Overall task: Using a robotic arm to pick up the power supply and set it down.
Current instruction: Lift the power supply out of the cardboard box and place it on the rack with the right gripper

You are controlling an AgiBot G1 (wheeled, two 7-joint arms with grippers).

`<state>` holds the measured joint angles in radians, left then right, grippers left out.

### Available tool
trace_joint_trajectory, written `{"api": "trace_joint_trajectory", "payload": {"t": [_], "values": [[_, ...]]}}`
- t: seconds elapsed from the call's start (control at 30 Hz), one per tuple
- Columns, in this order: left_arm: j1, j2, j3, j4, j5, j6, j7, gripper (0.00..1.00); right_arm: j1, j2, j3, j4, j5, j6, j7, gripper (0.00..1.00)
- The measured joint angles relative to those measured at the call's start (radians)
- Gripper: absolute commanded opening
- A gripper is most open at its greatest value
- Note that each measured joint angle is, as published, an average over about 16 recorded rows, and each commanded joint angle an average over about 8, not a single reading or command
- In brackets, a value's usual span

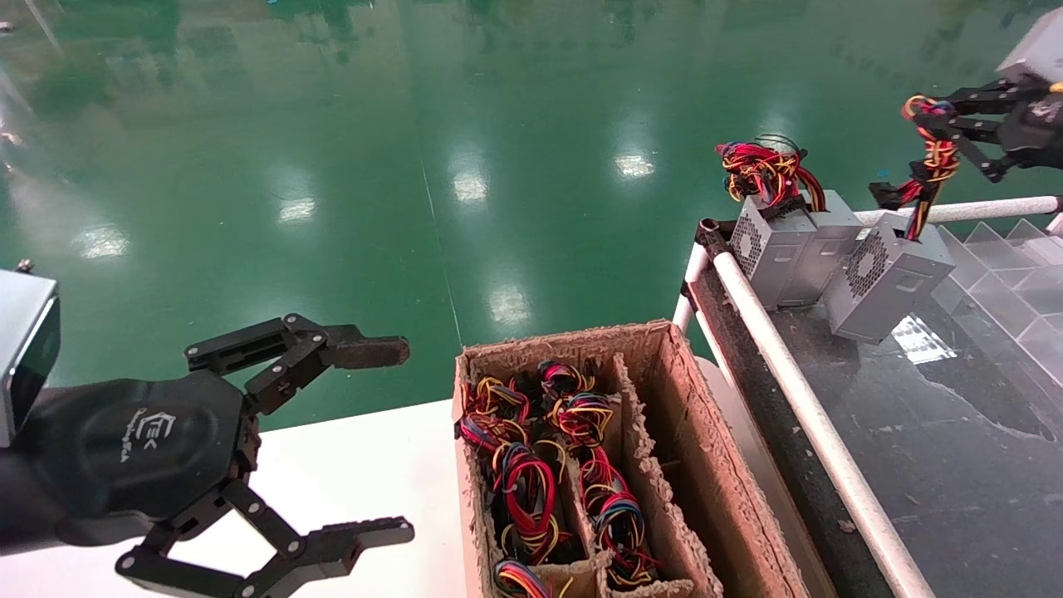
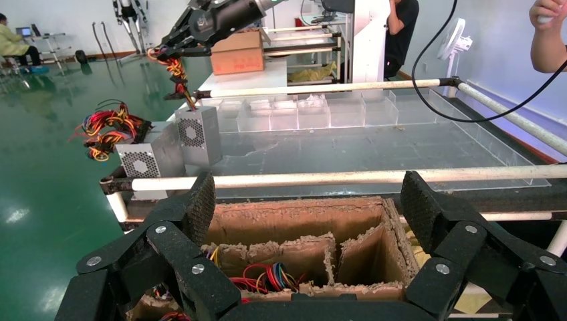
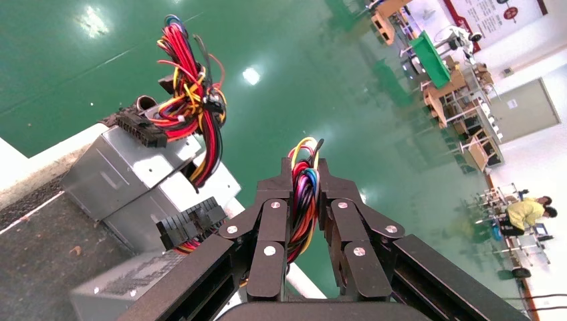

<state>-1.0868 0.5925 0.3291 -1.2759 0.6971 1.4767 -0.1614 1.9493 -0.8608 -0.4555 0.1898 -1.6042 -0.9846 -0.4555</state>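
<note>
2 Grippers, 1 Load: Right Arm Has the Wire Bundle

2 arms show in the head view, and only 1 is working. At the left, the black two-finger left gripper with the worn brownish fingertip pad (image 1: pixel 390 440) hangs idle over the white tabletop (image 1: pixel 349 482), fingers spread wide and holding nothing. Just right of it stands the ragged brown cardboard box with divider walls (image 1: pixel 689 432), its left compartments full of red, yellow and blue wire bundles (image 1: pixel 531 473).

Further right, on the dark glossy platform edged by white rails (image 1: pixel 913 432), 2 like grey metal boxes with a mostly red bundle (image 1: pixel 785 241) stand side by side near the back corner. Beside them sits the power supply, a small oblong grey metal box with a perforated fan grille (image 1: pixel 884 278), tilted, 1 lower edge seemingly on the platform.

Its orange-yellow-red wire bundle (image 1: pixel 934 170) rises from the top of the box to the black right gripper with all-black fingertips (image 1: pixel 938 137), whose fingers are closed tight on the wires, as the right wrist view confirms. So the box lies below the claw and slightly toward the robot's left, hanging from the cable. The bundle, not the casing, carries the load; setting down likely means lowering until the box rests flat.
</note>
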Motion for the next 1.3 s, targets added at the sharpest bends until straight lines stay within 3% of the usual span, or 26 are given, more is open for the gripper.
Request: {"api": "trace_joint_trajectory", "payload": {"t": [0.33,0.83,1.3], "values": [[0.0,0.0,0.0,0.0,0.0,0.0,0.0,1.0,0.052,-0.065,-0.016,-0.097,-0.028,0.089,-0.048,0.0],[0.0,0.0,0.001,0.0,0.0,0.0,0.0,1.0,0.083,-0.096,-0.03,-0.164,-0.052,0.181,-0.083,0.0],[0.0,0.0,0.001,0.0,-0.001,0.0,0.001,1.0,0.055,-0.202,-0.036,-0.178,-0.062,0.383,-0.092,0.0]]}}
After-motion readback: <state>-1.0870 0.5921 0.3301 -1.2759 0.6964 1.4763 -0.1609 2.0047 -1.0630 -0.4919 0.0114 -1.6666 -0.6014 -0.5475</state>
